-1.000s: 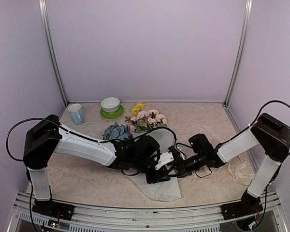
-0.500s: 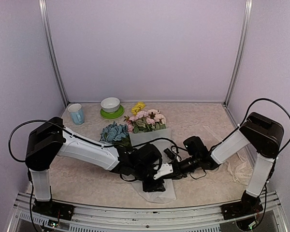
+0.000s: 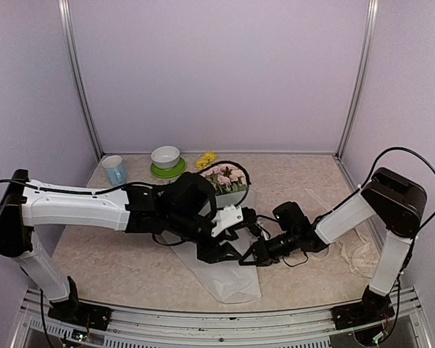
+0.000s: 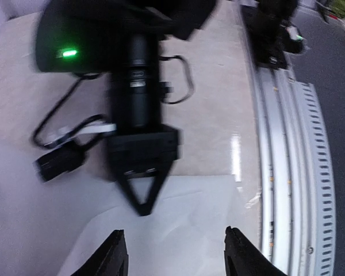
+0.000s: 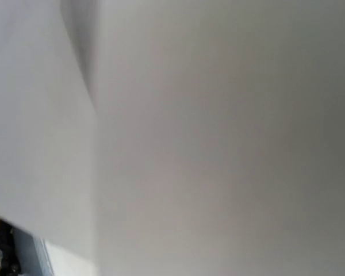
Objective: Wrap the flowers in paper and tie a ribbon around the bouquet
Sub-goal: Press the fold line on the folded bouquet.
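I had the left gripper (image 4: pixel 175 260) hovering over the paper (image 3: pixel 233 284), its jaws apart with nothing between them, only the white sheet below. The paper lay on the worktop (image 3: pixel 304 177) at lower centre of the top view, its narrow end toward the bottom edge and the rest running up under both grippers. The right gripper (image 4: pixel 142 202) was stretched in from the right of the top view, low on the sheet. Seen from the left wrist, its jaws met in 1 point right at the paper's edge; whether they pinched a fold I could not tell. The right wrist view was all white paper, pressed close. The flowers (image 3: pixel 228 177) sat just above centre, pink heads showing behind the left arm (image 3: pixel 80 206), with 1 yellow bloom (image 3: pixel 206 158) up-left of them. Their stems were hidden by that arm. Further left along the back stood 1 white bowl (image 3: pixel 165 154) on a green plate (image 3: pixel 177 172), and 1 blue cup (image 3: pixel 114 171).
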